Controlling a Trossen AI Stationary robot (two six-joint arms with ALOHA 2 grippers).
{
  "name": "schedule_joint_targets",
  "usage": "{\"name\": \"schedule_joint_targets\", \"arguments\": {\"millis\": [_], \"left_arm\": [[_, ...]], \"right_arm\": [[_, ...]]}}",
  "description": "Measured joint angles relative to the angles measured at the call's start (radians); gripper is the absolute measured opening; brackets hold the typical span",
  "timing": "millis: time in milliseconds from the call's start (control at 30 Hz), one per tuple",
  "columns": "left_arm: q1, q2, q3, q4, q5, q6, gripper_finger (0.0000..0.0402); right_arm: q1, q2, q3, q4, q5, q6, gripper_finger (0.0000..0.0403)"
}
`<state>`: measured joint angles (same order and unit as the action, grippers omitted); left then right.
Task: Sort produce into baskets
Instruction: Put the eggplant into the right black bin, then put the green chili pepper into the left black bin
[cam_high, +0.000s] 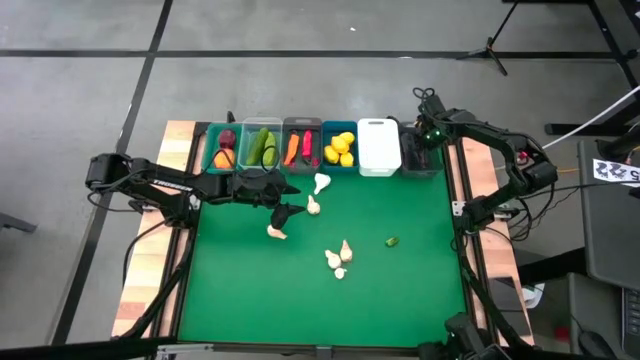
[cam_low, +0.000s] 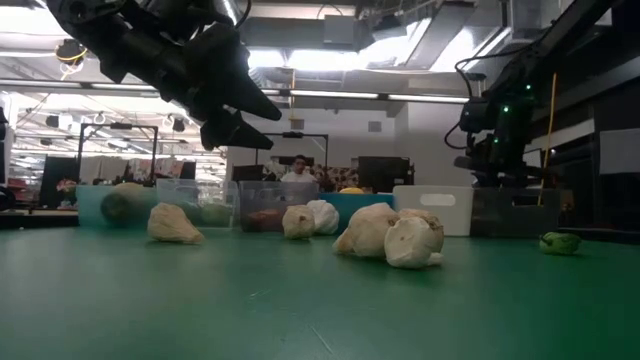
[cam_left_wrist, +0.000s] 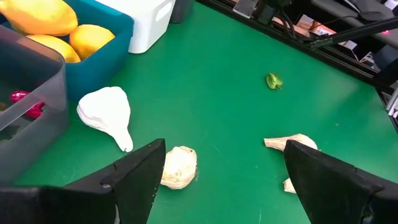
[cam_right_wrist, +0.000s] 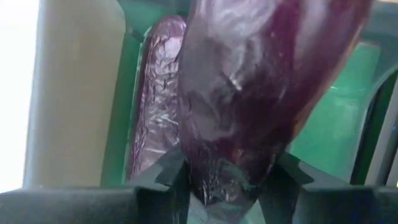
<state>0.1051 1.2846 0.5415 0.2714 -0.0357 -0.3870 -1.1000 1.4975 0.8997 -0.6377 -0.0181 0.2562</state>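
1. Green table mat (cam_high: 400, 300) has a wood border on its left and right sides; row of six baskets sits along its far edge, teal-green basket (cam_high: 223, 147) at the left end, dark green basket (cam_high: 420, 155) at the right end.
2. Open room: near half of the mat is bare, as is the right side apart from one small green piece (cam_high: 391, 241).
3. Left gripper (cam_high: 285, 210) hangs above the mat just in front of the clear basket (cam_high: 261, 146) and grey basket (cam_high: 301, 145), fingers spread wide, holding nothing.
4. Garlic pieces are scattered mid-mat: one white garlic (cam_left_wrist: 107, 112) just beside the blue basket (cam_left_wrist: 93, 53), one garlic (cam_left_wrist: 178, 167) between the left fingers (cam_left_wrist: 140, 177) in the wrist view, one near garlic (cam_high: 276, 231), and a cluster (cam_high: 340, 258) toward centre.
5. White garlic's pointed stem aims away from the blue basket; long axis is diagonal on the mat.
6. Right gripper (cam_high: 432, 130) is over the dark green basket at the far-right corner, pinched on a purple eggplant (cam_right_wrist: 261, 81).
7. Held eggplant's long axis runs out from the fingers, down toward the basket; a second eggplant (cam_right_wrist: 158, 93) lies below, roughly parallel.
8. White basket (cam_high: 379, 146) stands touching or just beside the dark green one; little room there.
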Motion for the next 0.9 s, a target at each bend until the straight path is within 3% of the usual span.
{"name": "schedule_joint_targets", "arguments": {"millis": [133,500,667,900], "left_arm": [[0.0,0.0,0.0,0.0,0.0,0.001,0.0322],[0.0,0.0,0.0,0.0,0.0,0.002,0.0322],[0.0,0.0,0.0,0.0,0.0,0.001,0.0322],[0.0,0.0,0.0,0.0,-0.001,0.001,0.0322]], "right_arm": [[0.0,0.0,0.0,-0.006,-0.014,-0.026,0.016],[0.0,0.0,0.0,-0.011,-0.099,-0.033,0.028],[0.0,-0.019,0.002,-0.026,-0.107,-0.052,0.029],[0.0,-0.143,0.073,-0.105,-0.107,-0.13,0.0282]]}}
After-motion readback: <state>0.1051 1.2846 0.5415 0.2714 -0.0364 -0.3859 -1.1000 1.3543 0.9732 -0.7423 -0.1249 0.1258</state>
